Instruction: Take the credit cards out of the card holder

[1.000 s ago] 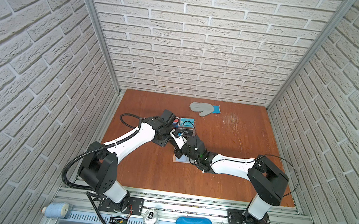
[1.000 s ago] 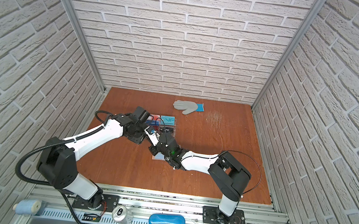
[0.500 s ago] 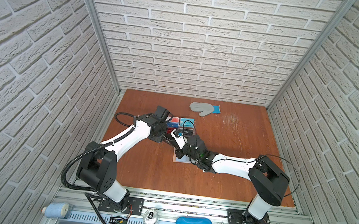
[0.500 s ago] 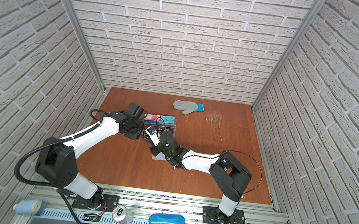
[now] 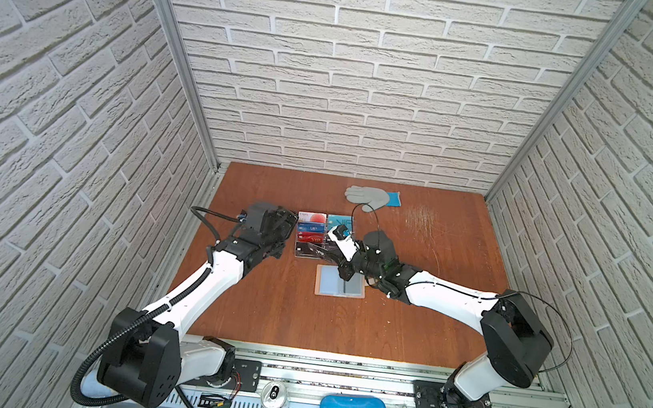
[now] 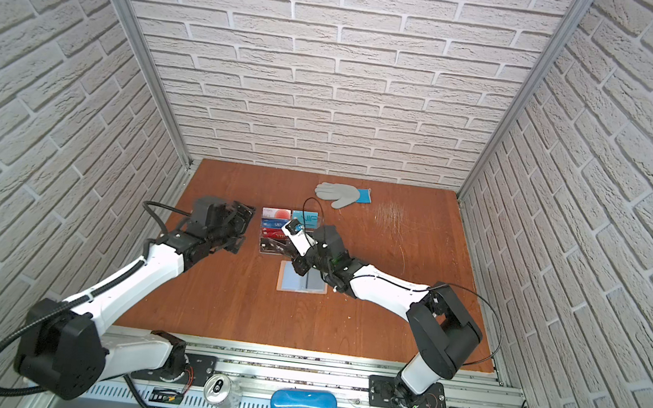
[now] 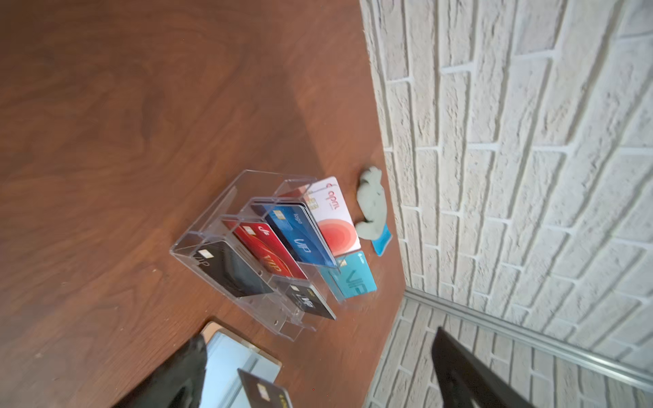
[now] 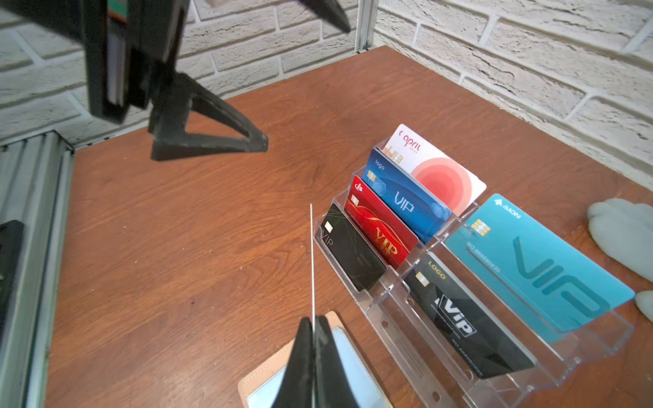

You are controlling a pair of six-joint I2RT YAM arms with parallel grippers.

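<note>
left gripper (image 5: 287, 234): jaws spread wide, just left of acrylic stand (image 8: 395, 318)
right gripper (image 8: 313, 328): clenched on black card (image 7: 265, 388), above card holder (image 5: 326, 285)
card holder: open flat on table (image 5: 407, 327), centre, just near of stand
stand left column, near to far: black VIP card (image 8: 353, 254), red card (image 8: 381, 229), blue card (image 8: 403, 201), white card (image 8: 438, 169)
stand right column: black logo card (image 8: 466, 318), teal card (image 8: 540, 265)
glove (image 5: 371, 197): far, right of stand

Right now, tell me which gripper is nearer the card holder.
Right. The right gripper hovers over the card holder, shut on a black card; the left gripper hangs open off to the left, beside the acrylic stand.
</note>
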